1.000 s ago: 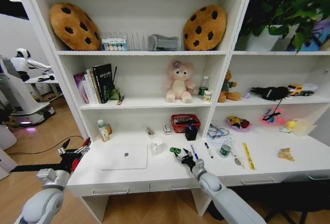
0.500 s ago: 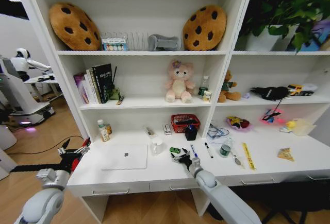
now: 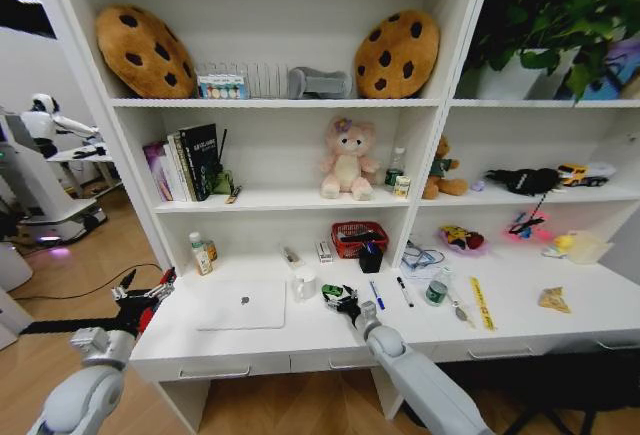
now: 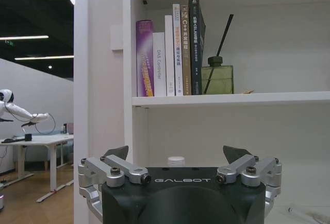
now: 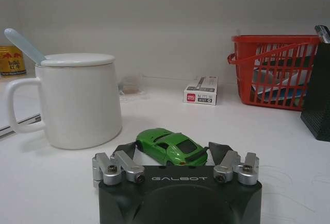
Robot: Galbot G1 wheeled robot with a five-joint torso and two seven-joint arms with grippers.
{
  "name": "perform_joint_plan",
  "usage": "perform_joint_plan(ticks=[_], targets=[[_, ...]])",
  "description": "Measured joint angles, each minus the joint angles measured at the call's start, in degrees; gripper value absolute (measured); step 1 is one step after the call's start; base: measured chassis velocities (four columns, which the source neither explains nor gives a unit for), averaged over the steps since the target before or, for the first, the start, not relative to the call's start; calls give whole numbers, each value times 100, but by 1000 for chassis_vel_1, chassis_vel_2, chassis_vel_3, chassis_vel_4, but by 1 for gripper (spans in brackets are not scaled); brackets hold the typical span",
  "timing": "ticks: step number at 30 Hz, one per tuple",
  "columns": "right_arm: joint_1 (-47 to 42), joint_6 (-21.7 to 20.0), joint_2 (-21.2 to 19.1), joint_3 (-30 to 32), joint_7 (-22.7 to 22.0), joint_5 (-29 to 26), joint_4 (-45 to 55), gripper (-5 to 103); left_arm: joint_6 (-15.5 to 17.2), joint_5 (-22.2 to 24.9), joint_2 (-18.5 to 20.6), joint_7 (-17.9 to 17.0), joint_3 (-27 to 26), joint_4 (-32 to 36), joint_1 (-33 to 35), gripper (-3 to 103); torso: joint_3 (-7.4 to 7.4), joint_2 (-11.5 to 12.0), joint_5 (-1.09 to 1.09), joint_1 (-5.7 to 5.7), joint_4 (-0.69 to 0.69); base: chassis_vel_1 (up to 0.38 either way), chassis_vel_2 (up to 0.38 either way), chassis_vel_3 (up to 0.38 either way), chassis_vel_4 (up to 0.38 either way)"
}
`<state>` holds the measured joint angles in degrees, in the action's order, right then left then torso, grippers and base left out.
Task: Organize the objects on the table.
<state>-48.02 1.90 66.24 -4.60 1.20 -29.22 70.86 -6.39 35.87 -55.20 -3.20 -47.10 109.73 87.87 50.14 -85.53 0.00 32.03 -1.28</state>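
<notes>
The tiny green toy car (image 5: 171, 147) stands on the white table (image 5: 289, 152) between the spread fingers of my right gripper (image 5: 172, 153), which is open around it. From the head, the right gripper (image 3: 343, 301) sits at the car (image 3: 332, 292), just right of the silver laptop (image 3: 242, 306). A blue pen (image 3: 376, 295), a black pen (image 3: 404, 291) and the round greenish tin (image 3: 436, 293) lie further right. My left gripper (image 3: 140, 290) hangs open off the table's left end; in its own view the left gripper (image 4: 176, 154) faces the shelf side.
A white mug (image 5: 77, 100) with a spoon stands close beside the car. Behind are a small box (image 5: 201, 90), a red basket (image 5: 273, 72) and a black pen holder (image 5: 322, 92). Books (image 4: 170, 49) and a green bottle (image 4: 216, 77) fill the shelf above.
My right gripper has moved forward and to the left across the table until the green car sits between its fingers. The left arm has stayed still.
</notes>
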Motion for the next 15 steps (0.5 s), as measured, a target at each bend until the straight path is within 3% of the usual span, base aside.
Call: perform_joint_plan(ticks=[1, 3, 9, 12, 15], targets=[[0, 0, 0, 0, 0, 0, 0, 86, 0, 0, 0, 0, 0, 0, 0, 100, 0, 0, 0, 0, 0, 0, 0, 0, 0], [19, 7, 7, -6, 21, -3, -5, 70, 0, 0, 0, 0, 0, 0, 0, 100, 0, 0, 0, 0, 0, 0, 0, 0, 0], [15, 37, 27, -7, 37, -5, -9, 53, 0, 0, 0, 0, 0, 0, 0, 100, 0, 0, 0, 0, 0, 0, 0, 0, 0], [-18, 76, 29, 16, 45, -7, 4, 37, 0, 0, 0, 0, 0, 0, 0, 100, 0, 0, 0, 0, 1, 0, 0, 0, 0], [-55, 101, 6, 52, 48, -9, 35, 36, 0, 0, 0, 0, 0, 0, 0, 100, 0, 0, 1, 0, 2, 0, 0, 0, 0]])
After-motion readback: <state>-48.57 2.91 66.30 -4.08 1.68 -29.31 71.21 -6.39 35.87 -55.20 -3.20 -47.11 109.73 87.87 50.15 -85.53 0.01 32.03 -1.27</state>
